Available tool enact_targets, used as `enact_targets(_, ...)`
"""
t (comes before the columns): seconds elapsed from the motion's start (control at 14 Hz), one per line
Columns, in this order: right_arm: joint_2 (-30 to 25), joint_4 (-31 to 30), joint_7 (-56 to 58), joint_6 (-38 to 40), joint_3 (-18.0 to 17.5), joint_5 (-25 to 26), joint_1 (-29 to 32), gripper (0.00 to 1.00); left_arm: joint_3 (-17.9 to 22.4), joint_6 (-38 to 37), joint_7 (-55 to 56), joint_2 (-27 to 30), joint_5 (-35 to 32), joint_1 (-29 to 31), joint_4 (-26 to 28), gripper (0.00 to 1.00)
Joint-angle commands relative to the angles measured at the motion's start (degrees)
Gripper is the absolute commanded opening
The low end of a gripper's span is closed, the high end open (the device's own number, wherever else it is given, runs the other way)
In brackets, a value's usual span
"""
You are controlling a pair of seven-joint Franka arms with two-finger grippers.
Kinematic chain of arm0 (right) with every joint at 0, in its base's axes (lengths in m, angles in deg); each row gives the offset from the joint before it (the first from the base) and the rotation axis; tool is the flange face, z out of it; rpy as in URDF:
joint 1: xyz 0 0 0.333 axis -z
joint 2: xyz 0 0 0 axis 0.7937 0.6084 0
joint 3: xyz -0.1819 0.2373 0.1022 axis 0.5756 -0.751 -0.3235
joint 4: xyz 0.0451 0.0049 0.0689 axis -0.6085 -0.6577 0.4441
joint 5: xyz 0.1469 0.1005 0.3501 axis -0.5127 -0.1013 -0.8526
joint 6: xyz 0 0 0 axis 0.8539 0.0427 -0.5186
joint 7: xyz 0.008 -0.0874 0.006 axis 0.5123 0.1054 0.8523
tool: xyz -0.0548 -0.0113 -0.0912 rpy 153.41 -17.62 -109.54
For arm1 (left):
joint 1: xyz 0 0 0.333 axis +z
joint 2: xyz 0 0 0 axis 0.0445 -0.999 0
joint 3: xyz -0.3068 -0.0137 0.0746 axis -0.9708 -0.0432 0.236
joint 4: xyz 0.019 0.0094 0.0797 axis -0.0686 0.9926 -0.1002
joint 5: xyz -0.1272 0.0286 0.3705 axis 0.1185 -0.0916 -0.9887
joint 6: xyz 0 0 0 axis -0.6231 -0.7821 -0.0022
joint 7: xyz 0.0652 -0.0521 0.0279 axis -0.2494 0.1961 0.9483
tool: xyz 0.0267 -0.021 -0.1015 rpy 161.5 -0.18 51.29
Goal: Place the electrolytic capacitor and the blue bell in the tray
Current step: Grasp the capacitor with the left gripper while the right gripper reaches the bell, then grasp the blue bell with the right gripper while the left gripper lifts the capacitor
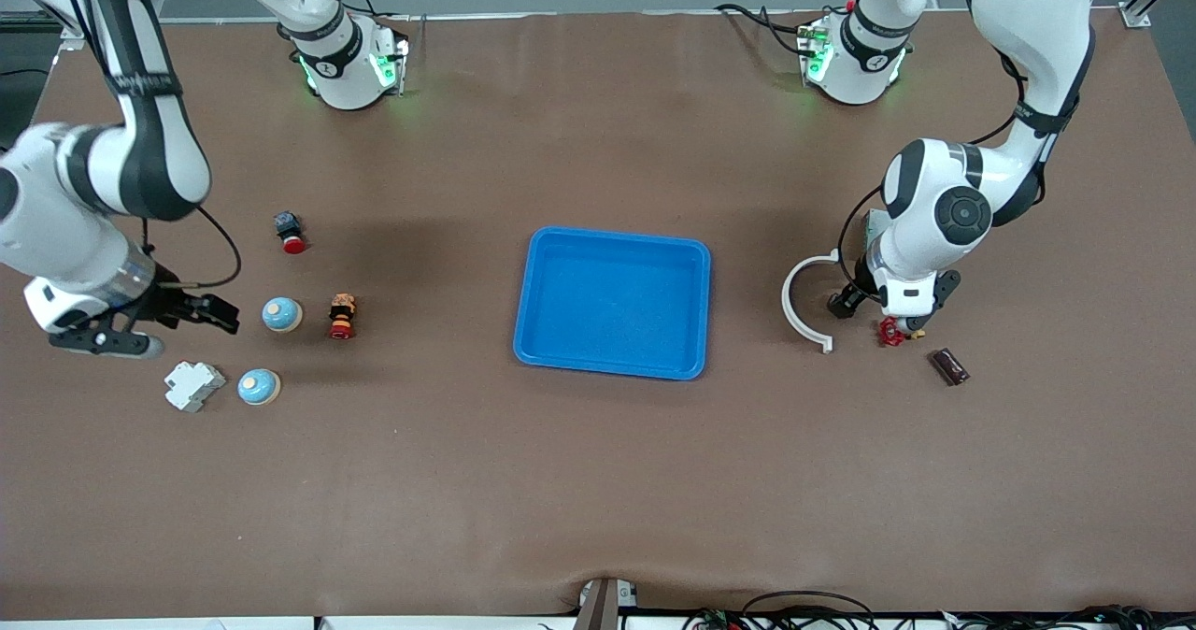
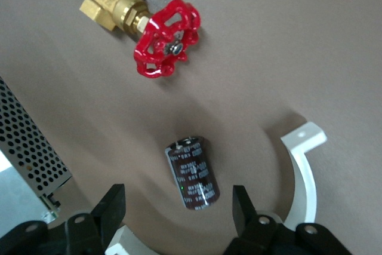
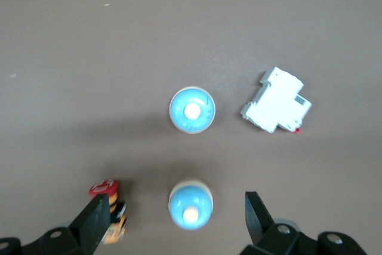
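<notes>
The bright blue tray (image 1: pixel 612 303) lies at the table's middle with nothing in it. The dark brown electrolytic capacitor (image 1: pixel 949 366) lies toward the left arm's end. In the left wrist view the capacitor (image 2: pixel 192 172) lies on its side below my left gripper (image 2: pixel 179 207), which is open and hovers above the table (image 1: pixel 899 320). Two blue bells (image 1: pixel 281 314) (image 1: pixel 258 386) stand toward the right arm's end. My right gripper (image 1: pixel 220 315) is open beside them. In the right wrist view, one bell (image 3: pixel 190 205) shows between the open fingers of the right gripper (image 3: pixel 179 219), and the other bell (image 3: pixel 191 110) stands apart.
A red-handled brass valve (image 1: pixel 890 333) (image 2: pixel 161 37), a white arc piece (image 1: pixel 804 303) (image 2: pixel 304 171) and a perforated grey metal box (image 2: pixel 30 141) lie round the left gripper. A white breaker (image 1: pixel 193 385) (image 3: pixel 276 100) and two red push-buttons (image 1: pixel 342 317) (image 1: pixel 291 231) stand near the bells.
</notes>
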Motion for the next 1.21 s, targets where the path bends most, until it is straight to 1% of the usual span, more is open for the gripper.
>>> enact_targets(0.0,7.61,5.74,-0.19,-1.14,-0.62,0.23,1.04,1.0,-0.17,1.74,1.73,-1.24,0.77,0.59,-0.23,0.77)
enact_targets(0.21,12.45,6.02,-0.45,-7.98,-0.62,-0.13,1.04,1.0,-0.17,3.58,1.82,-3.08,0.77,0.68,-0.49,0.73)
enact_targets(0.28,13.6,6.11,-0.45,-9.05,-0.71,-0.39,1.3,1.0,-0.17,4.46,1.91,-3.87,0.77,0.6,-0.58,0.71)
enact_targets(0.43,15.01,6.2,-0.45,-10.81,-0.71,-0.48,1.3,1.0,-0.17,5.08,1.91,-4.66,0.77,0.6,-0.76,0.63)
enact_targets(0.57,16.24,6.2,-0.45,-12.3,-0.71,-0.48,1.39,1.0,-0.17,5.0,2.0,-4.49,0.77,0.6,-0.85,0.33)
enact_targets(0.64,16.94,6.2,-0.45,-13.35,-0.71,-0.48,1.39,1.0,-0.17,4.91,2.08,-3.97,0.77,0.6,-0.85,0.2)
enact_targets(0.71,17.56,6.2,-0.45,-14.15,-0.71,-0.48,1.39,1.0,-0.26,4.74,2.87,-3.18,0.68,0.6,-0.85,0.05)
enact_targets(0.78,18.17,6.2,-0.45,-14.94,-0.71,-0.48,1.39,1.0,-0.26,4.65,4.18,-2.56,0.68,0.25,-0.93,0.0)
enact_targets(0.93,19.14,6.2,-0.54,-16.52,-0.71,-0.48,1.48,1.0,-0.43,2.55,5.33,-0.2,0.68,-0.11,-1.37,0.0)
enact_targets(1.0,19.41,6.2,-0.63,-16.79,-0.71,-0.57,1.39,1.0,-0.87,-0.25,5.42,1.03,0.68,-0.37,-2.51,0.0)
enact_targets(1.14,19.94,6.2,-0.63,-16.97,-0.71,-0.57,1.39,1.0,-2.19,-8.23,6.91,2.62,0.68,-0.46,-6.1,0.0)
